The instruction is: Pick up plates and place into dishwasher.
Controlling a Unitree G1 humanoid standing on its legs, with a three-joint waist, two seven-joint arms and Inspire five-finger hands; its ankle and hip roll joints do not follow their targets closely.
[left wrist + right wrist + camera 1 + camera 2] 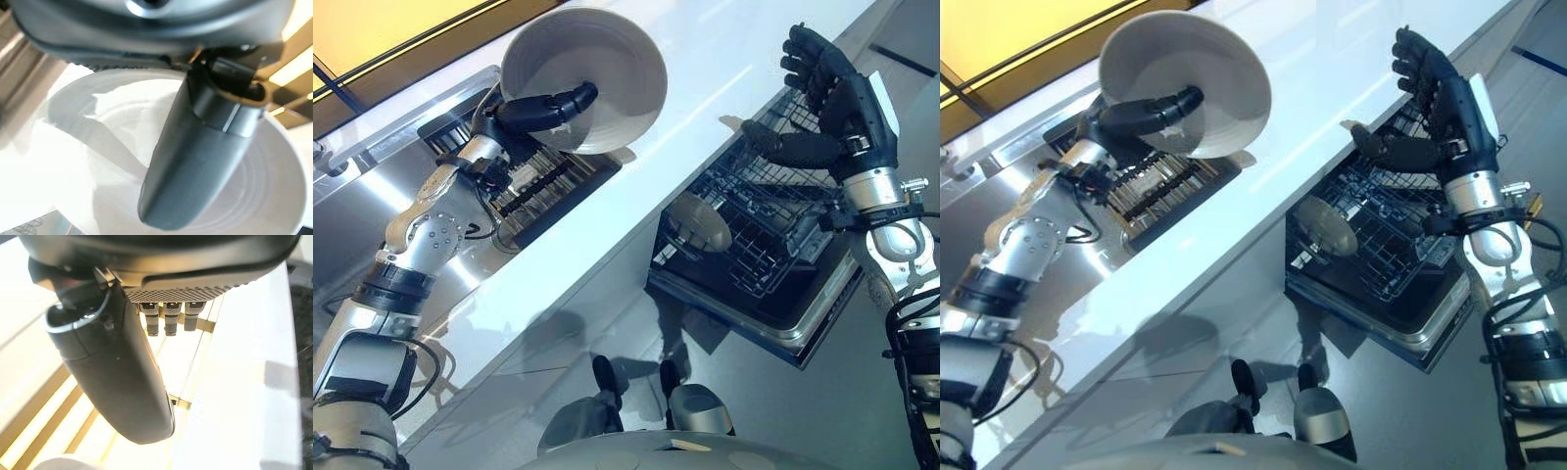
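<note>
The round, glossy white ceramic plate (pixel 592 73) with a raised rim is held up above the long, smooth white counter (pixel 705 69), tilted so its hollow face shows. The left hand (pixel 533 110) grasps it, thumb across the face, fingers curled behind. Beyond the counter's edge, the dark wire dishwasher rack (pixel 759 230) holds a second pale round plate (pixel 702 221) upright. The right hand (pixel 832 103) hovers over the rack, fingers relaxed, holding nothing.
</note>
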